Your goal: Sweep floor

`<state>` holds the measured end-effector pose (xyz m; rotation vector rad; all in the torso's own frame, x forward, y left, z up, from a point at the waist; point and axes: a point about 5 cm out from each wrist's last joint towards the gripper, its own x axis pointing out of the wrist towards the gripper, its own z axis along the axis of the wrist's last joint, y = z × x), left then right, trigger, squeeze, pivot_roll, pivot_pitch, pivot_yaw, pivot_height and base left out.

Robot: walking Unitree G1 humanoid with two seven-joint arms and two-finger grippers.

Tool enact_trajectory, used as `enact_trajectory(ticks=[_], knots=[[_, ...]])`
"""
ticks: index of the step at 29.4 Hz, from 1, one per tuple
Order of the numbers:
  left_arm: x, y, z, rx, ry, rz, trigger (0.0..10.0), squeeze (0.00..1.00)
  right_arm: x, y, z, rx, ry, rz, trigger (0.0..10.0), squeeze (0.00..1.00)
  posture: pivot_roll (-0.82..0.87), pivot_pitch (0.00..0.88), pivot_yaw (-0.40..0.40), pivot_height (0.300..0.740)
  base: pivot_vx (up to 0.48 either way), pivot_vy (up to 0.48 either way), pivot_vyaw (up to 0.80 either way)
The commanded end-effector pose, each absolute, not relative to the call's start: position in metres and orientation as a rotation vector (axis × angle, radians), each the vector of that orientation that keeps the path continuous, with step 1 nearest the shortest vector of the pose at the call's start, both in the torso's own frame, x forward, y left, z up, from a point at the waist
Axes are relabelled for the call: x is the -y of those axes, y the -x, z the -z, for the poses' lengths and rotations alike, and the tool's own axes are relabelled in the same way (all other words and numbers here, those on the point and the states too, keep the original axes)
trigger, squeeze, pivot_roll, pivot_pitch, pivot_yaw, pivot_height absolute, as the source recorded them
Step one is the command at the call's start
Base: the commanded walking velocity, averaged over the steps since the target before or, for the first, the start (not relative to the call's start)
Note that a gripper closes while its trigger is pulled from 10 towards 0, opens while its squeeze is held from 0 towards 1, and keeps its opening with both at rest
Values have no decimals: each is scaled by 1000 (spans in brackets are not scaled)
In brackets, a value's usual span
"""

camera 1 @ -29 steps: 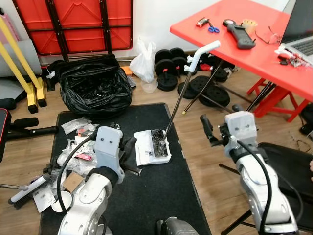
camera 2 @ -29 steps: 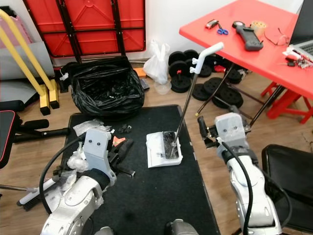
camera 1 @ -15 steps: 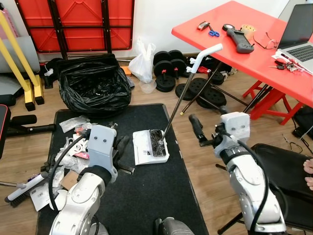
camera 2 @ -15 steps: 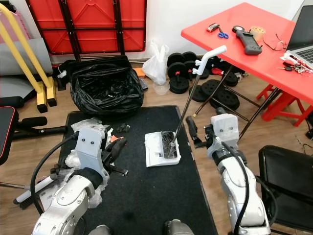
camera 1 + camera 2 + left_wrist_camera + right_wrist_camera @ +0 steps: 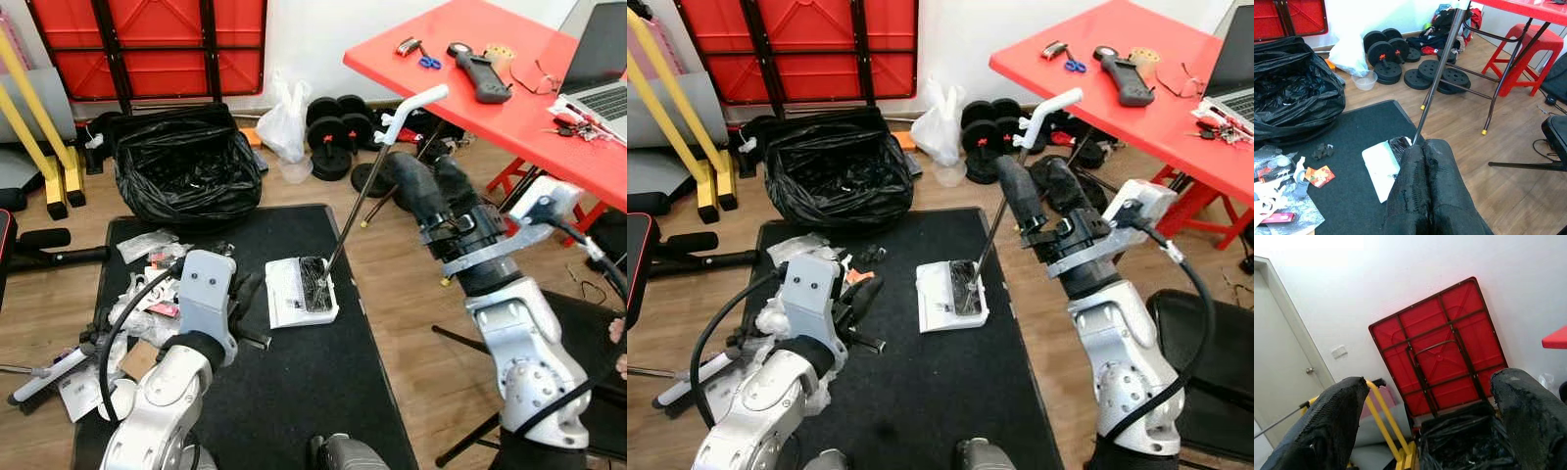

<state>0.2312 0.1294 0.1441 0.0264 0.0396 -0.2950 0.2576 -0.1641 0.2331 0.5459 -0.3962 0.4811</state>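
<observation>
Right gripper [image 5: 1036, 193] raised, fingers spread wide and holding nothing, just beside the upper part of the dustpan's metal handle [image 5: 355, 210], not touching as far as can be told. In the right wrist view the two black fingers [image 5: 1327, 416] stand far apart, with a folded red table [image 5: 1442, 342] against the wall between them; both fingers cut off by the frame edge.

Left gripper [image 5: 247, 292] well above the black mat [image 5: 313, 392], fingers pressed together, empty; in the left wrist view the fingertips [image 5: 1425, 196] sit tight side by side and cover part of the white dustpan [image 5: 299, 292]. Dustpan sits near the mat's right edge, dark debris in its right half, handle tilted up toward the red table [image 5: 490, 78] with a white grip [image 5: 409, 105] at the top. Print on the dustpan too small to read.

Litter pile [image 5: 147, 294] of plastic wrappers and cards on the mat's left edge, partly hidden by the left arm; red card writing not legible. A broom lies on the wood floor [image 5: 411, 284] left of the mat, partly cut off by the frame. Open black bin bag [image 5: 181, 171] beyond the mat. White plastic bag [image 5: 281, 122] and weight plates [image 5: 338, 137] near the wall. On the red table: scissors [image 5: 427, 61], a black handheld tool [image 5: 477, 69], a laptop [image 5: 598, 69] cut off at the frame edge
</observation>
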Motion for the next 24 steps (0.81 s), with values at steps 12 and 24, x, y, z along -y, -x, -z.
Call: enact_trajectory(ticks=[12, 24], knots=[[-135, -234, -146, -41, -37, 258, 10000, 0, 187, -270, -200, 184, -65, -243, 10000, 0, -100, 203, -150, 740, 51, 0, 67], [-136, -237, -145, -44, -38, 272, 10000, 0, 201, -273, -196, 170, -41, -131, 10000, 0, -107, 198, -143, 740, 335, 0, 305]])
